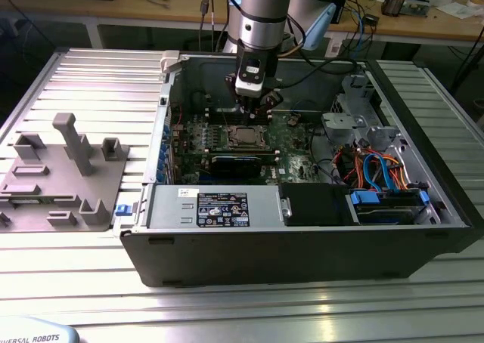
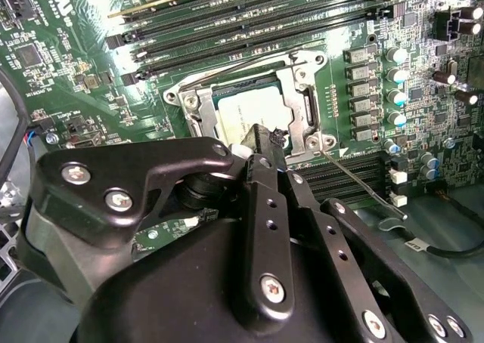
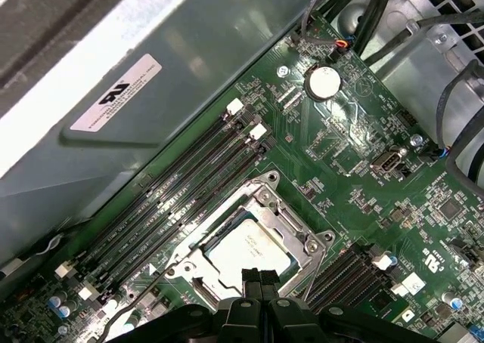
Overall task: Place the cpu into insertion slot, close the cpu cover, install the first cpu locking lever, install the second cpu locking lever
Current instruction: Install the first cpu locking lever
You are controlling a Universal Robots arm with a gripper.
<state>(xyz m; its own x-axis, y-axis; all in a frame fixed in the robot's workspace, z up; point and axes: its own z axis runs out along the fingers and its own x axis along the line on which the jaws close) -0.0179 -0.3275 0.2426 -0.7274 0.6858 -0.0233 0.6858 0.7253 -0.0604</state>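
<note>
Toward the left edge of the ribbed aluminium bench (image 1: 227,313) a grey moulded plastic fixture (image 1: 64,173) is seen, and beside it an open dark metal computer case (image 1: 302,260). On the green circuit board (image 3: 363,177) inside, the small square silver-grey cpu (image 2: 246,112) is seated in the silvery-rimmed insertion slot (image 3: 318,241), framed by the thin metal cpu cover (image 2: 296,94). The black gripper (image 2: 263,137) is poised over the cpu's edge, fingers pressed together on nothing.
</note>
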